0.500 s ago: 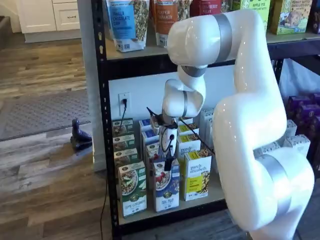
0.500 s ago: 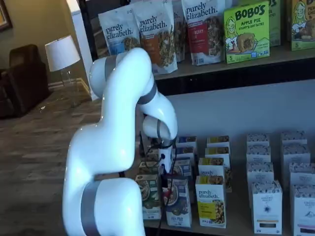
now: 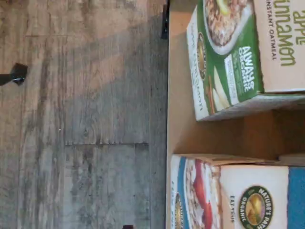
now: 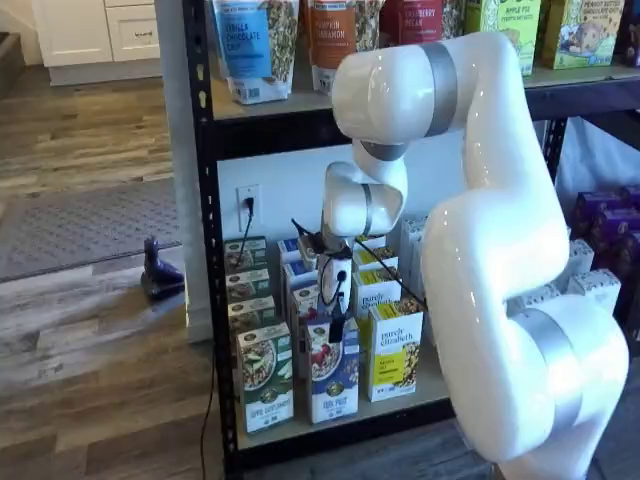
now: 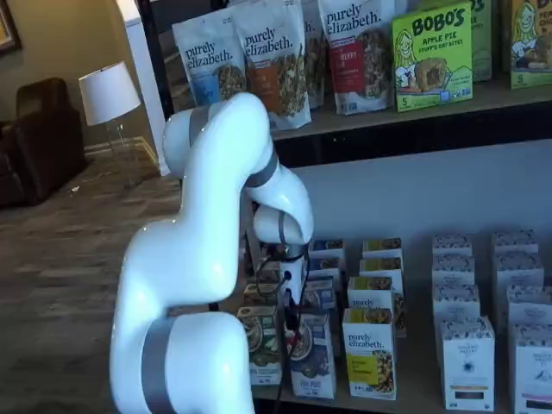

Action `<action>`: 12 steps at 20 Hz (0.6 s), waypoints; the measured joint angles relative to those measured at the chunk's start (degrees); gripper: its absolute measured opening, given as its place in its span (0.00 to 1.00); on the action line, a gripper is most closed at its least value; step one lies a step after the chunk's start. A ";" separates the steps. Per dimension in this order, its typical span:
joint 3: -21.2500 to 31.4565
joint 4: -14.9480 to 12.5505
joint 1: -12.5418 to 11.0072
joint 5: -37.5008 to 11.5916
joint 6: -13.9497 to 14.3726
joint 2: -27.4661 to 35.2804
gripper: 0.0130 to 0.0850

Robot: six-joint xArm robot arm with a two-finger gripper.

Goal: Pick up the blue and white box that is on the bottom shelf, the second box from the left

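Note:
The blue and white box (image 4: 334, 385) stands at the front of the bottom shelf (image 4: 380, 412), between a green and white carton (image 4: 265, 390) and a yellow and white carton (image 4: 394, 350). It also shows in a shelf view (image 5: 312, 358) and in the wrist view (image 3: 233, 195), beside the green carton (image 3: 238, 57) on the tan board (image 3: 178, 129). My gripper (image 4: 337, 325) hangs just in front of the blue box's top, its black fingers side-on with cables beside them. It shows in both shelf views (image 5: 291, 317). No gap between the fingers shows, and nothing is held.
More rows of the same cartons stand behind the front ones. Granola bags (image 4: 255, 45) fill the higher tier. White boxes (image 5: 466, 362) stand to the right on the bottom shelf. A black upright (image 4: 205, 250) frames the rack. A dark object (image 4: 160, 272) lies on the wood floor.
The arm's upper joints have shifted slightly. The gripper stays in front of the blue and white box with almost no movement.

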 joint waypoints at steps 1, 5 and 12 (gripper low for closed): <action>-0.36 -0.11 -0.04 -0.22 0.04 0.38 1.00; -2.77 -0.78 -0.26 -0.19 0.43 2.40 1.00; -9.36 -3.90 -0.44 1.14 2.99 7.42 1.00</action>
